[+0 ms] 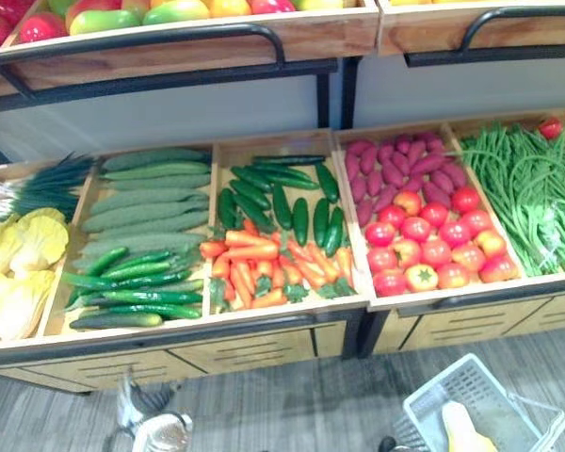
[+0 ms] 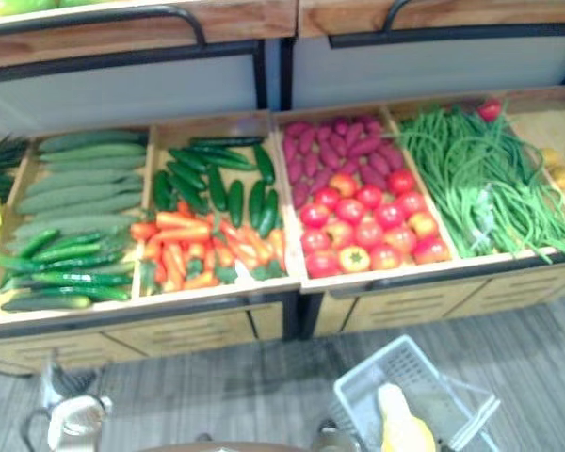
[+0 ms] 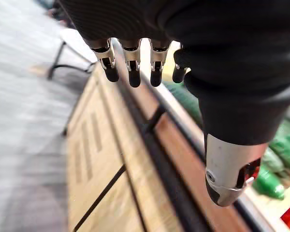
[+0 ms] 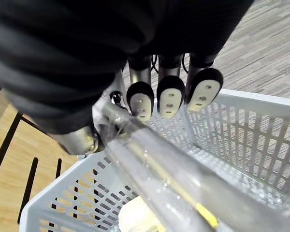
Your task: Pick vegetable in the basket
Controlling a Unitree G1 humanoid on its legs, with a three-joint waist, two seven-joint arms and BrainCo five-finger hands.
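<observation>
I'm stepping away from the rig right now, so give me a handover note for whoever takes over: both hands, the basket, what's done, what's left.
Left hand: open and empty, hanging by the front edge of the shelf, near the cucumbers.
Right hand: shut on the handle of the basket, which is low on the robot's right, in front of the shelf.
Done: one yellow item lies in the basket.
Left: probably reach into a bin with the left hand, take a vegetable and put it in the basket.
</observation>
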